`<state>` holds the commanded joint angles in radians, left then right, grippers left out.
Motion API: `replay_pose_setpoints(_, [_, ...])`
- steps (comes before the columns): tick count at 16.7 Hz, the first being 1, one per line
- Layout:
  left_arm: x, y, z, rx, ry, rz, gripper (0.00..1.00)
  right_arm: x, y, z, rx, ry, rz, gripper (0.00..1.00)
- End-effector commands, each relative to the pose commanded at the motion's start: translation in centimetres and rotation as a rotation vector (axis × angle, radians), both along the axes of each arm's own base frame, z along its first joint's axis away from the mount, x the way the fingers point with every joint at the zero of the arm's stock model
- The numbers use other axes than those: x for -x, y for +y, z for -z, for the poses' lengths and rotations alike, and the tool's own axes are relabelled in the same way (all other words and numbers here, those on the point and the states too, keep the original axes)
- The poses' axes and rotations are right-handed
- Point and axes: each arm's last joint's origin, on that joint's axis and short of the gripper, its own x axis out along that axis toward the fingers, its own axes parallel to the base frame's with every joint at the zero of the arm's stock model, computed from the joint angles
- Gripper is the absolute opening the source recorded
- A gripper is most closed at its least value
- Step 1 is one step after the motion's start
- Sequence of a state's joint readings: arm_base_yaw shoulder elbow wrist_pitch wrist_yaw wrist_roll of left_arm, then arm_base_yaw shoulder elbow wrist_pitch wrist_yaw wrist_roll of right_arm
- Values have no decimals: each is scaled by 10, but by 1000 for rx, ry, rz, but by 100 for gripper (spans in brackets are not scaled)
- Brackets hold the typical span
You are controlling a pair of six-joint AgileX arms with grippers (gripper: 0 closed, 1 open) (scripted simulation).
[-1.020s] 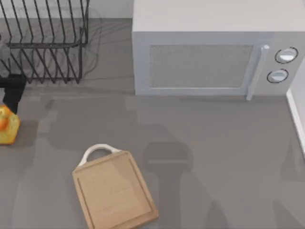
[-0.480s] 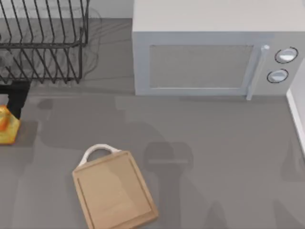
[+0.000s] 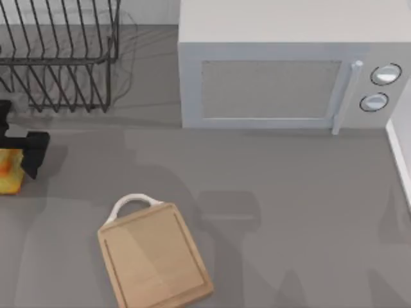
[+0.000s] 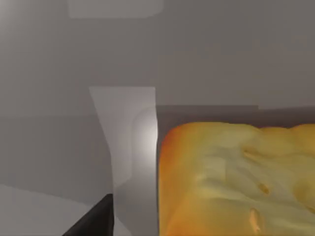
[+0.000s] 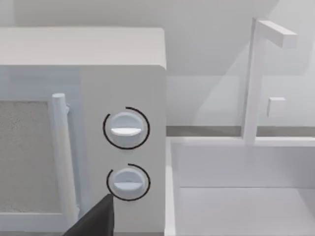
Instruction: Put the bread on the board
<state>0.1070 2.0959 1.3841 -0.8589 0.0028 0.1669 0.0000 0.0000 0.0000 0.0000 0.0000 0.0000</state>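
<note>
Bread [image 3: 8, 172]: golden-yellow chunk with orange patches at the top view's far left edge, on the table [image 3: 289, 192], well apart from the board; cut off by the frame edge; in the left wrist view [image 4: 236, 182] it looms close, toasted edge at its corner
Board [image 3: 154, 255]: light tan rectangle with rim groove, lying tilted in the near-left part of the table; white loop handle [image 3: 133, 203] at its far end; nothing on it
Left gripper [image 3: 19, 157]: at the far left edge, right at the bread; one dark finger [image 3: 33, 153] sits against the bread's right side; other finger out of frame; cannot tell whether the jaws are apart or clamped on the bread; dark fingertip [image 4: 93, 221] shows low in the left wrist view, beside the bread
Right gripper [image 5: 96, 219]: one dark fingertip visible in the right wrist view, facing the microwave's knobs; jaw state cannot tell
Dish rack [image 3: 58, 58]: black wire, far left, beyond the bread
Microwave [image 3: 282, 70]: pale grey, far centre-right; vertical door handle [image 3: 343, 96]; two round knobs [image 3: 385, 74] on its right end; also in the right wrist view [image 5: 83, 123]
</note>
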Motion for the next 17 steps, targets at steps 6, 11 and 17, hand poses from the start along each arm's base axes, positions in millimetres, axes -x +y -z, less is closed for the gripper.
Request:
replay_pose_setpoints(6, [0, 0, 0, 0, 0, 0, 62, 0, 0, 0, 0, 0, 0, 100])
replay_pose_setpoints(11, [0, 0, 0, 0, 0, 0, 25, 0, 0, 0, 0, 0, 0, 100])
replay_pose_setpoints(17, [0, 0, 0, 0, 0, 0, 0, 0, 0, 0, 0, 0, 0, 100])
